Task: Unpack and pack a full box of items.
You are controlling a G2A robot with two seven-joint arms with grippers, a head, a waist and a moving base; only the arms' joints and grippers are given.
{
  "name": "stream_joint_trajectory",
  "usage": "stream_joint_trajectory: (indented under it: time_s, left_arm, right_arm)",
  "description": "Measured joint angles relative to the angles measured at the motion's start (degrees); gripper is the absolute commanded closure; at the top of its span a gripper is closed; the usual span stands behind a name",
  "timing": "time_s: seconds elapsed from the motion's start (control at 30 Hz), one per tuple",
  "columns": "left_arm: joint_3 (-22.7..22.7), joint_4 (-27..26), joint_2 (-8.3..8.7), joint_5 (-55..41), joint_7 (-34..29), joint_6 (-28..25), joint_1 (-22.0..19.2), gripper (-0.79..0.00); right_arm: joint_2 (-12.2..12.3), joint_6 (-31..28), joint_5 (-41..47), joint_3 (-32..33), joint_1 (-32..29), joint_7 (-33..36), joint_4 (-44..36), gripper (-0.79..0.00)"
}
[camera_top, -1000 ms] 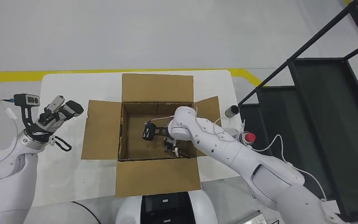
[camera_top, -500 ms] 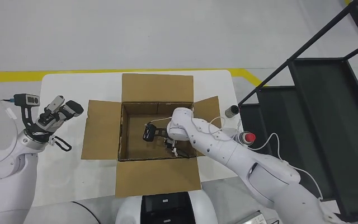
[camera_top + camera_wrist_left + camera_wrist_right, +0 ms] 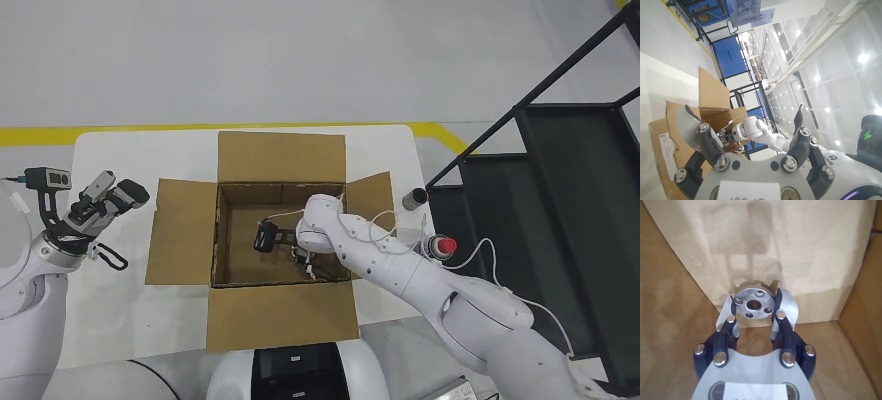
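Note:
An open cardboard box (image 3: 282, 157) stands mid-table with its flaps spread. My right gripper (image 3: 754, 303) is down inside the box (image 3: 668, 294), shut on a round metal flange (image 3: 753, 303) with a centre bore and several bolt holes; the flange is held just above the box floor, near a side wall. From above, that gripper (image 3: 301, 249) sits low in the box's middle. My left gripper (image 3: 112, 192) is raised to the left of the box, beyond its left flap, open with nothing between its fingers (image 3: 687, 121). The box (image 3: 713, 94) and the right arm lie behind it.
A small silver-capped jar (image 3: 415, 200) and a red-topped item (image 3: 444, 245) stand on the table to the right of the box. A dark metal stair frame (image 3: 560, 180) rises at the right. A yellow floor line (image 3: 110, 131) runs behind the table.
The right arm has shifted slightly lower and to the left inside the box, and its gripper has just closed on the flange. The left arm has not moved.

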Motion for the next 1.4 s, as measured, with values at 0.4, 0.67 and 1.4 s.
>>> stream_joint_trajectory:
  time_s: [0.4, 0.67, 1.4]
  left_arm:
    - [0.0, 0.0, 0.0, 0.0, 0.0, 0.0, 0.0, -0.785]
    - [0.0, 0.0, 0.0, 0.0, 0.0, 0.0, 0.0, -0.785]
    - [0.0, 0.0, 0.0, 0.0, 0.0, 0.0, 0.0, -0.785]
  right_arm:
    - [4.5, 1.6, -3.4, 8.0, -6.3, 8.1, -22.2, 0.0]
    - [7.6, -0.4, -7.2, 14.9, -12.7, 8.3, -35.3, 0.0]
    - [7.7, -0.5, -7.4, 15.1, -12.7, 8.2, -35.4, 0.0]
